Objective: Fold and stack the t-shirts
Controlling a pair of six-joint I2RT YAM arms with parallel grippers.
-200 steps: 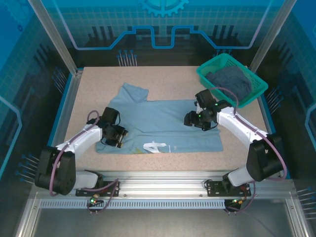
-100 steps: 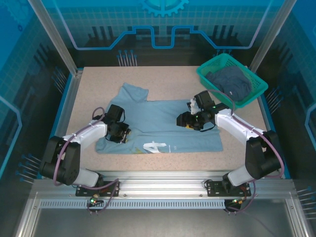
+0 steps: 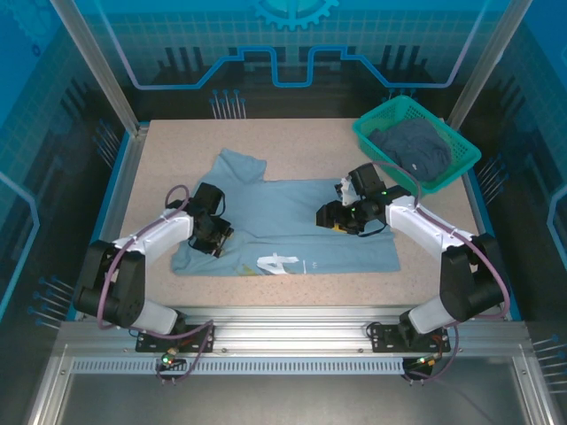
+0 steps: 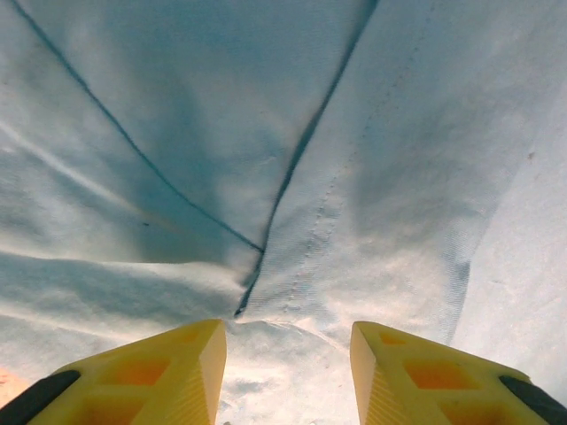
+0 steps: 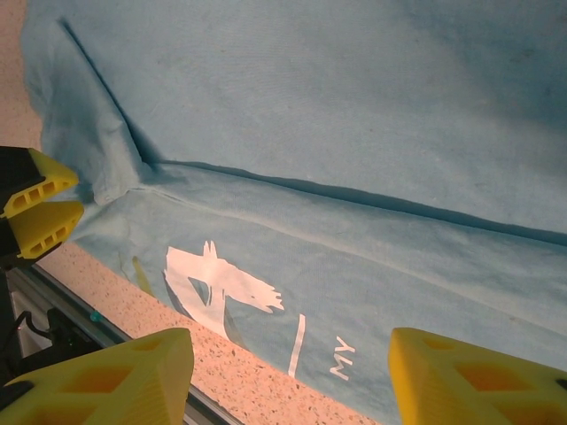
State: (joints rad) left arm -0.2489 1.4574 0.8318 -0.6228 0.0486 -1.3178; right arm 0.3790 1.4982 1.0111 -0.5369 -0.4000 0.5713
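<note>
Left gripper (image 3: 215, 237) low on the near left edge of the pale shirt (image 3: 297, 212), jaws parted, creased cloth between the yellow fingers (image 4: 168, 372). White print (image 3: 279, 262) along the shirt's near edge, with a narrow bare strip of table (image 3: 301, 288) nearer still. Right gripper (image 3: 330, 215) over the shirt's right half, released, jaws wide. Farther back, open tabletop at left and centre. Far right corner taken by the green basket (image 3: 376, 133), dark shirt (image 3: 412, 146) heaped inside.
</note>
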